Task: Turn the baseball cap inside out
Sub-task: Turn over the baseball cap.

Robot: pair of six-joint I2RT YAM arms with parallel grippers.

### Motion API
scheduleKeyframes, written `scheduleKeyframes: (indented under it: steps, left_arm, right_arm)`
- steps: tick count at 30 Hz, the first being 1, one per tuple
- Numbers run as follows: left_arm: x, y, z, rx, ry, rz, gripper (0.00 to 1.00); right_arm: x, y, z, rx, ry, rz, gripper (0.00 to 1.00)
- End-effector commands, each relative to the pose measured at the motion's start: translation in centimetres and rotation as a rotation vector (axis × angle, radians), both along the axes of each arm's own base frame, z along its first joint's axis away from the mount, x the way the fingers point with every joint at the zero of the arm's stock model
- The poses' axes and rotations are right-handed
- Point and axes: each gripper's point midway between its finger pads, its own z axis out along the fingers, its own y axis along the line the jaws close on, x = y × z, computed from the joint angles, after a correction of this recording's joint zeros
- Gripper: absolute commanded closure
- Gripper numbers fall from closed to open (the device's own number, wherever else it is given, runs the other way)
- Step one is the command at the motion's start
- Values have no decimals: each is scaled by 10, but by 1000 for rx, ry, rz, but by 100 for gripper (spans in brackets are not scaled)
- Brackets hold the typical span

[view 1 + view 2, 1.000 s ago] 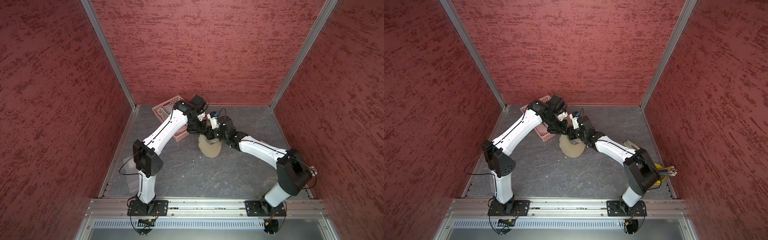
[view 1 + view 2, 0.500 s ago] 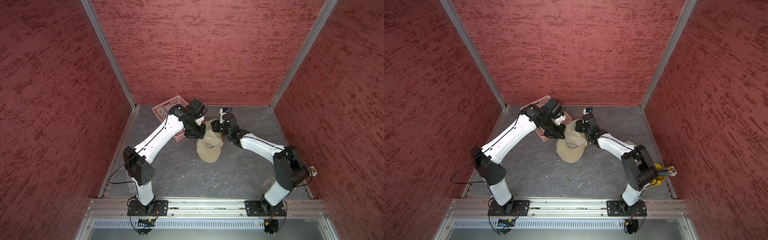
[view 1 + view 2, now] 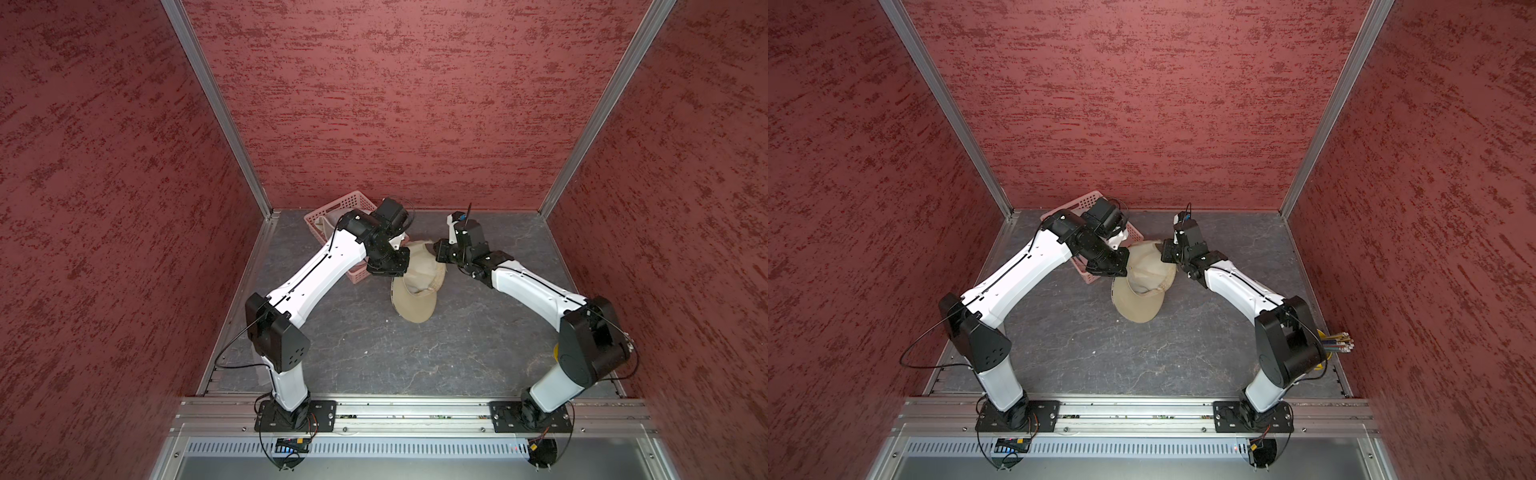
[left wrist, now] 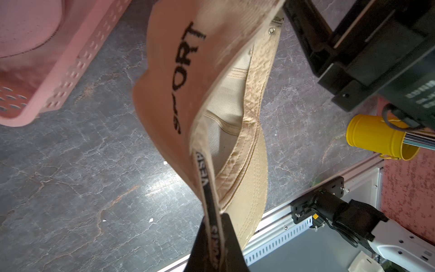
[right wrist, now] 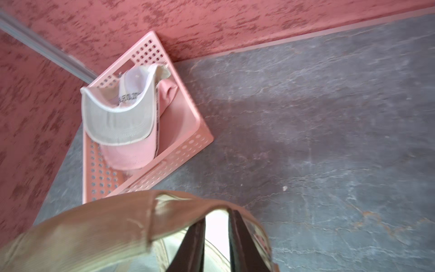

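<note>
R wrist view: cap blurred, cropped. Basket half behind L arm.

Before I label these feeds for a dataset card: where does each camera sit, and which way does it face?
Top views: high above the front rail, looking down at the tan cap; left arm and right arm show whole.
Left wrist: looks along the left gripper, shut on the cap's black band, toward the front rail; right arm's base shows.
Right wrist: looks past the right gripper, jaws apart at the cap's rim, toward the back corner.
Shared: all show the cap and pink basket.
</note>
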Motion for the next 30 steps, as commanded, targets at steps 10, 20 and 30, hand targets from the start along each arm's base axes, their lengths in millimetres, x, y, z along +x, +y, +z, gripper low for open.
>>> scheduleKeyframes:
  steps: [10, 20, 30]
  left_arm:
    - [-5, -9, -3, -129, 177, 4, 100]
    - [1, -22, 1, -199, 220, 14, 100]
    - [-23, -48, 8, -206, 223, -90, 100]
  right_arm:
    - [-52, 31, -7, 29, 65, 284, 74]
    - [-90, 72, 10, 46, 1, 443, 74]
    - [-20, 75, 19, 102, -39, 290, 71]
